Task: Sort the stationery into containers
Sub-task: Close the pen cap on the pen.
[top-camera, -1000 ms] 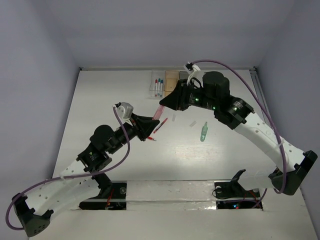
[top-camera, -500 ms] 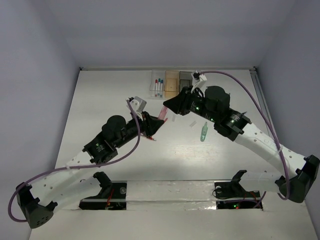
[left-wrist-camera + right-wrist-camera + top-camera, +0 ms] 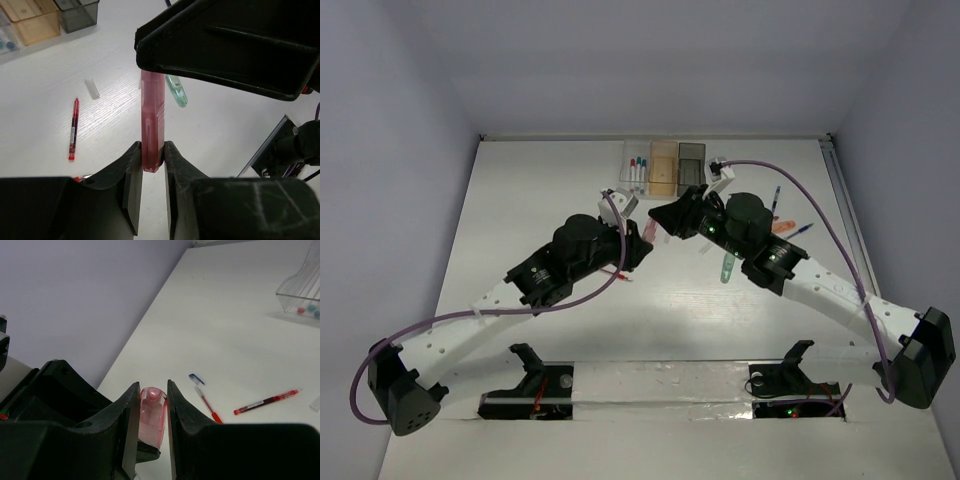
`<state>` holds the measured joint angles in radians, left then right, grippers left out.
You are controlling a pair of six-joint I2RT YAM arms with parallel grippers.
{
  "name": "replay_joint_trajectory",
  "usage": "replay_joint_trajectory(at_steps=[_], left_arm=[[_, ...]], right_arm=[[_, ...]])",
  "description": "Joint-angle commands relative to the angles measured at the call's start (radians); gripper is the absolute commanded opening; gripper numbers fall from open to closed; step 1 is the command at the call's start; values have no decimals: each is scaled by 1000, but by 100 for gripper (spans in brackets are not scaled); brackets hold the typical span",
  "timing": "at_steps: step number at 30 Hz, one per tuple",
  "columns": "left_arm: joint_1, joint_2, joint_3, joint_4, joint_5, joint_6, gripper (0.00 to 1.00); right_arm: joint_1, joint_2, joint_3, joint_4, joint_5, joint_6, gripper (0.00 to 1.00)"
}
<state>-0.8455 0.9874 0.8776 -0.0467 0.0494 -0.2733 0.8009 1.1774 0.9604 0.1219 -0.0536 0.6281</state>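
- My left claw (image 3: 152, 150) is clamped on one end of a translucent pink stick (image 3: 152, 105).
- My right claw (image 3: 152, 386) is clamped on the other end of the same pink stick, so it spans tip to tip between them. This is just above the centre of the top view and below the bins.
- The 3 bins sit in a row at the top centre of that view. The clear bin (image 3: 635, 172) is on the left, the orange bin (image 3: 663, 170) in the middle and the grey bin (image 3: 691, 160) on the right.
- The clear bin holds markers (image 3: 637, 170) with red, blue and teal caps.
- I cannot tell what the other 2 bins hold.
- Loose on the table (image 3: 520, 250) are a pale green tube (image 3: 727, 266) right of the claws, a red pen (image 3: 73, 129) and a small pale block (image 3: 92, 88).
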Motion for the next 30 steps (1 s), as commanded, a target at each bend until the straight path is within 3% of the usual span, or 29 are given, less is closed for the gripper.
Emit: replay_joint_trajectory(at_steps=[1,9,16,20,23,27,30], left_arm=[[14,-27,172,576,-85,-1,0],[14,-70,20,610,-2,-104,0],[14,-139,-182,671,20,-217,0],[14,-173,-216,671,35,-253,0],[14,-191,-226,663,56,-264,0],[14,-199,-229,654,84,-265,0],[14,-199,-224,648,105,-260,0]], right_arm=[[127,38,-83,-309,-259,19,0],[83,24,47,-341,-212,-28,2],[-35,10,179,-291,-308,-33,26],[-83,27,218,-268,-396,-28,48],[-107,30,219,-214,-486,-15,58],[-108,42,227,-176,-532,-7,61],[-108,50,225,-143,-535,5,48]])
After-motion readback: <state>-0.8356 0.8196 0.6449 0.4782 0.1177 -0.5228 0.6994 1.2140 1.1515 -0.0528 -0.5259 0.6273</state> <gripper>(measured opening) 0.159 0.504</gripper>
